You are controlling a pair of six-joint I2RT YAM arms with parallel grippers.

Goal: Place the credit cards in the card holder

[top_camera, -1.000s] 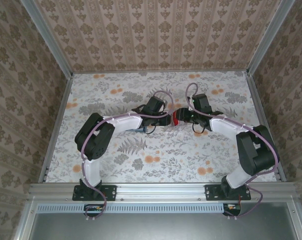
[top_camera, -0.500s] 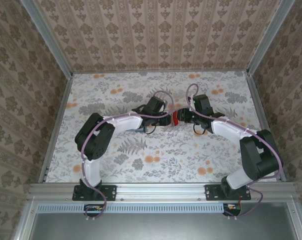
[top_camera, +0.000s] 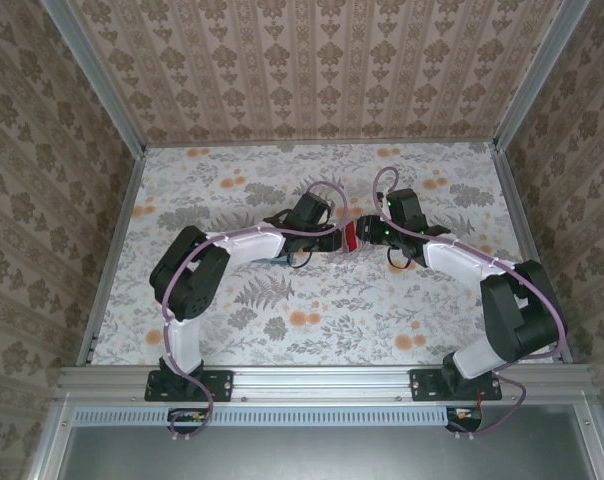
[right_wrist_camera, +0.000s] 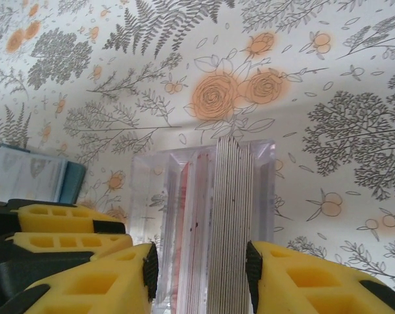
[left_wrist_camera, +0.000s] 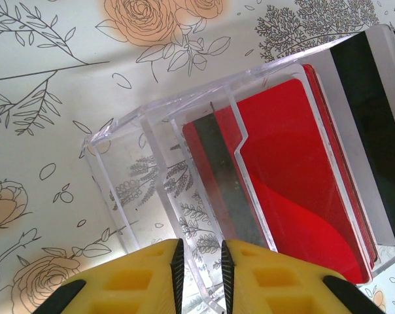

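We judge the task well along: the credit cards all stand on edge in the clear tray, which is the card holder. Another object lies on the table near the tray, on the left arm's side, w/ a pale face up and a teal edge showing. Whether it's open or shut we can't tell.

The left gripper has its jaws pinched on the tray's near wall, prob. to steady it. The right gripper straddles the card stack, jaws apart either side. Whether its pads press the cards yet, we can't tell.

Left to do, we reckon: settle the cards in the holder, let go and withdraw, i.e. only a little.

Counts: 1 tray (the holder), 1 other object, 2 grippers. Cards: several red ones at the front and at least 1 pale one w/ a black stripe behind. Edge-on, the pale batch is many thin layers, too fine for an exact no.
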